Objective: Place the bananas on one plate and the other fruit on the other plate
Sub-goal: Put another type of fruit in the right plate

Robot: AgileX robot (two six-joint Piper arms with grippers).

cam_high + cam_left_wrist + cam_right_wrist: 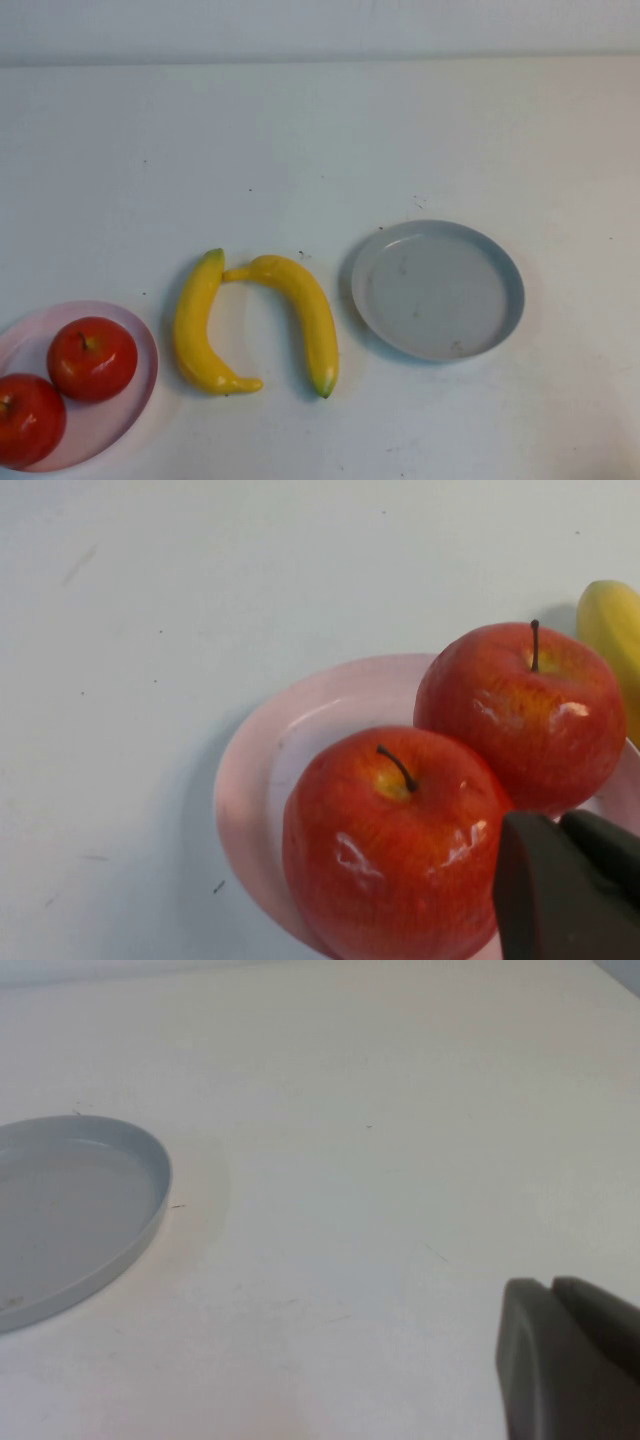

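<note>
Two red apples point(92, 358) point(25, 418) sit on the pale pink plate point(105, 425) at the near left. Two yellow bananas point(198, 325) point(305, 315) lie on the table between the plates, their far tips touching. The grey-blue plate point(437, 290) holds nothing, right of centre. Neither gripper shows in the high view. In the left wrist view my left gripper point(560, 825) is shut and empty, just short of the apples point(390, 850) point(520, 715) on the pink plate point(255, 780). In the right wrist view my right gripper point(550, 1290) is shut and empty over bare table beside the grey-blue plate point(60, 1210).
The white table point(320, 150) runs back to a pale wall. A banana end point(612, 630) shows at the edge of the left wrist view, beyond the pink plate.
</note>
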